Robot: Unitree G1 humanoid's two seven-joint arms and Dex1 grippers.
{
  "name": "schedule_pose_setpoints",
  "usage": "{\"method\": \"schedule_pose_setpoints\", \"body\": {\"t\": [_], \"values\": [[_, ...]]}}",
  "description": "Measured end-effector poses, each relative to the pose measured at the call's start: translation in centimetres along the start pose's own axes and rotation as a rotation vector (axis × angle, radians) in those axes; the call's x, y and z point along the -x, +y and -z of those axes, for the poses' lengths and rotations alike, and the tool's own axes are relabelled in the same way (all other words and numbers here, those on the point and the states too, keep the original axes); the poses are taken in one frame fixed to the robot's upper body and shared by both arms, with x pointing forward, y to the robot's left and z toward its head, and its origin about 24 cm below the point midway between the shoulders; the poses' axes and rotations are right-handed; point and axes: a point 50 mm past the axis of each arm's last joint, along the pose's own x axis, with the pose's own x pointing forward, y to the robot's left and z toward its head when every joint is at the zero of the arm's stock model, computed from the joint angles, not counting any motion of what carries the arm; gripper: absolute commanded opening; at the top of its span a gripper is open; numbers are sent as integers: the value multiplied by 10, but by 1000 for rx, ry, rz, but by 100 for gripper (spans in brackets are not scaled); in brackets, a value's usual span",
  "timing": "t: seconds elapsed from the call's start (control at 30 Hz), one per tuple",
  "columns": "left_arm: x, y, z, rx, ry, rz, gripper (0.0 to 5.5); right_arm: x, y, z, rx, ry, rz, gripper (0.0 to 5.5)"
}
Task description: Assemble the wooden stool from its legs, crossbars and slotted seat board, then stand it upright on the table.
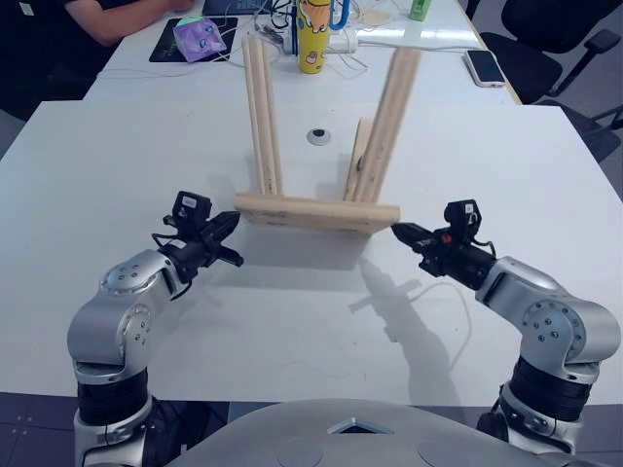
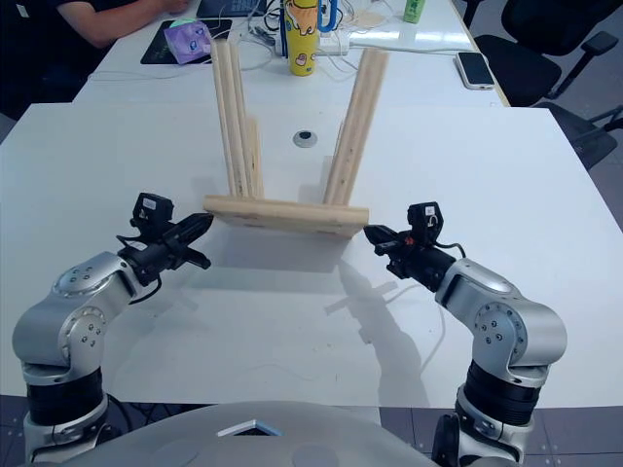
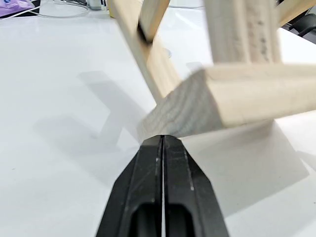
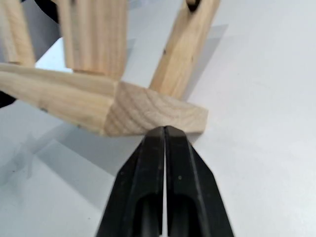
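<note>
Stool (image 1: 316, 212) tipped up off white table (image 1: 506, 175), cluttered desk (image 1: 438, 68) behind.

Stool (image 1: 316, 211) pale wood, visible grain. Table (image 1: 107, 165) white. Left claw (image 3: 162, 143), right claw (image 4: 164, 131) black. Cup (image 1: 312, 39) yellow.

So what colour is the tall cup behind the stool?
The cup is yellow, best seen in the left eye view.

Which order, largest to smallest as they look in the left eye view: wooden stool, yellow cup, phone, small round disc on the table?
1. wooden stool
2. yellow cup
3. phone, clearly smaller than the cup; both sit far back
4. round disc
</note>
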Motion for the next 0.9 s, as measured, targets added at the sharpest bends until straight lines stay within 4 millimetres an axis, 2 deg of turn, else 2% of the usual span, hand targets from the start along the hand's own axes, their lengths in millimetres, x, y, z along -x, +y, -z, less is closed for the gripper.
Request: {"method": "schedule_pose_setpoints", "body": {"t": [0.2, 0.27, 0.3, 0.37, 0.47, 0.53, 0.67, 0.73, 0.77, 0.83, 0.9], "values": [[7, 10, -5, -34, 22, -27, 2, 0, 9, 3, -65, 25, -76, 0], [10, 11, -8, -136, 32, 21, 2, 1, 7, -1, -10, 14, -58, 0], [11, 10, -7, -193, 42, 57, 21, 1, 4, -5, 33, 6, -36, 20], [14, 6, 2, -260, 57, 152, 38, 3, -7, -9, 100, -14, -19, 38], [22, 7, 9, -253, 16, 253, 76, 9, -26, -6, 163, -42, -47, 77], [26, 14, 12, -286, 1, 268, 102, 11, -31, -2, 232, -43, -96, 103], [42, 42, 20, -385, 18, 239, 155, 19, -53, 18, 364, 44, -124, 159], [45, 44, 23, -415, 21, 263, 185, 24, -64, 23, 426, 59, -131, 190], [48, 44, 24, -440, 17, 295, 201, 31, -76, 27, 449, 88, -157, 206], [49, 44, 23, -472, 7, 331, 224, 39, -87, 29, 408, 107, -209, 229], [45, 43, 20, -506, -5, 397, 244, 37, -94, 20, 373, 77, -297, 263]]}}
